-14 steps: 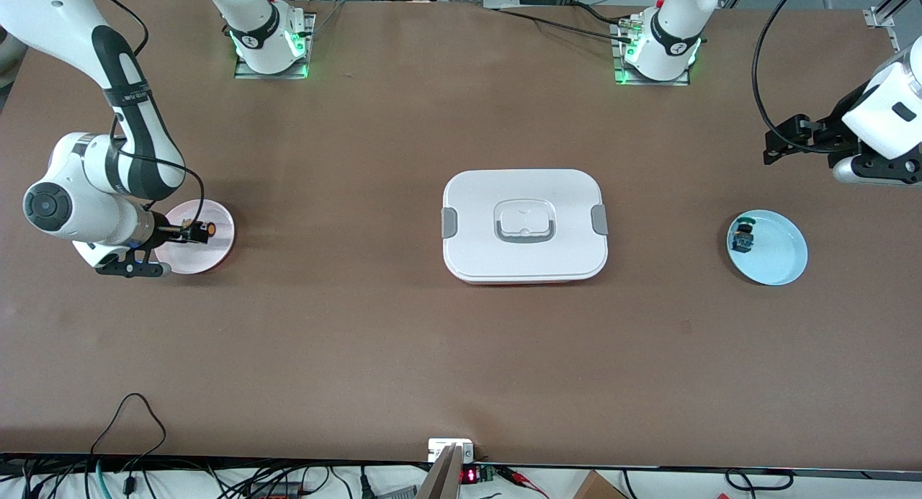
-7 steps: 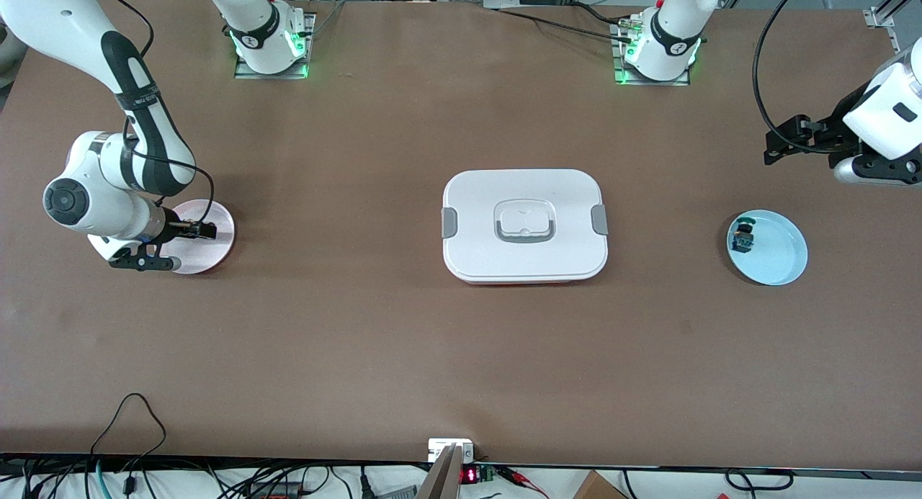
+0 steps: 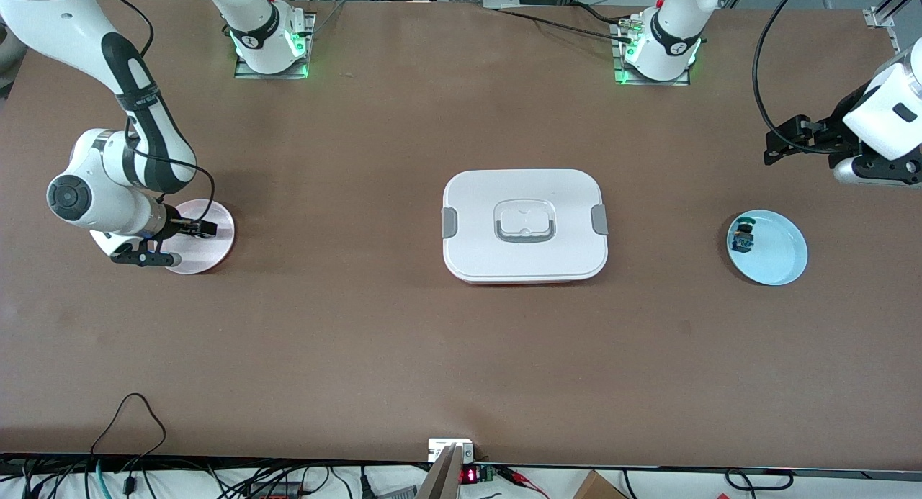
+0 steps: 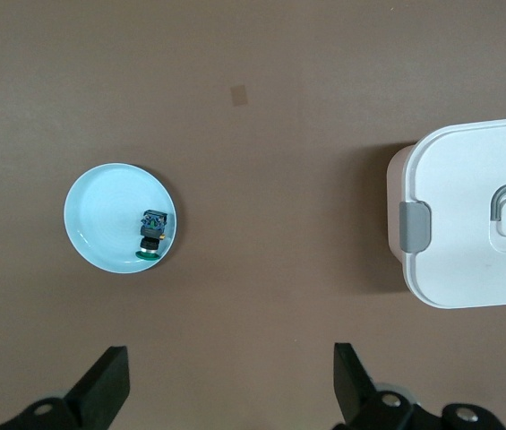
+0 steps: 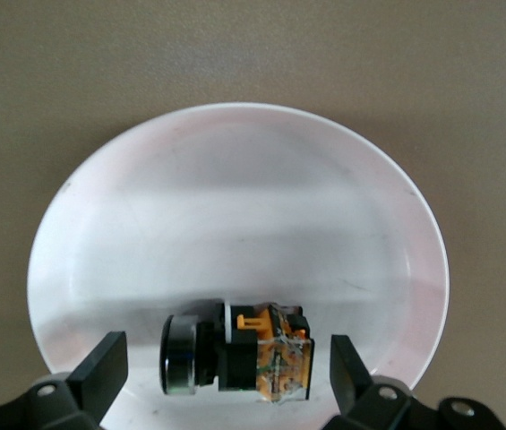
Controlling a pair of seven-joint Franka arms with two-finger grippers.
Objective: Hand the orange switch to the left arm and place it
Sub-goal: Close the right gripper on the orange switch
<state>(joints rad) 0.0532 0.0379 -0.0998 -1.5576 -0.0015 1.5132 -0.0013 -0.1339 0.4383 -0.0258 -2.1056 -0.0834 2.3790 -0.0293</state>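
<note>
The orange switch (image 5: pixel 244 358) lies on its side on a pale pink plate (image 5: pixel 235 206) at the right arm's end of the table. My right gripper (image 5: pixel 226 363) is open and low over the plate, one finger on each side of the switch with small gaps. In the front view the right gripper (image 3: pixel 204 227) hides the switch on the plate (image 3: pixel 212 248). The white box (image 3: pixel 524 225) sits at the table's middle. My left gripper (image 3: pixel 784 142) is open and empty, waiting above the table at the left arm's end; it also shows in the left wrist view (image 4: pixel 230 376).
A light blue plate (image 3: pixel 778 258) holds a small blue-green switch (image 3: pixel 742 237) near the left arm's end; both show in the left wrist view, plate (image 4: pixel 91 219) and switch (image 4: pixel 151 235). The box (image 4: pixel 467 224) lies between the two plates.
My right gripper has come down around the orange switch on the pink plate, and now hides its orange face in the front view. The left arm has not moved.
</note>
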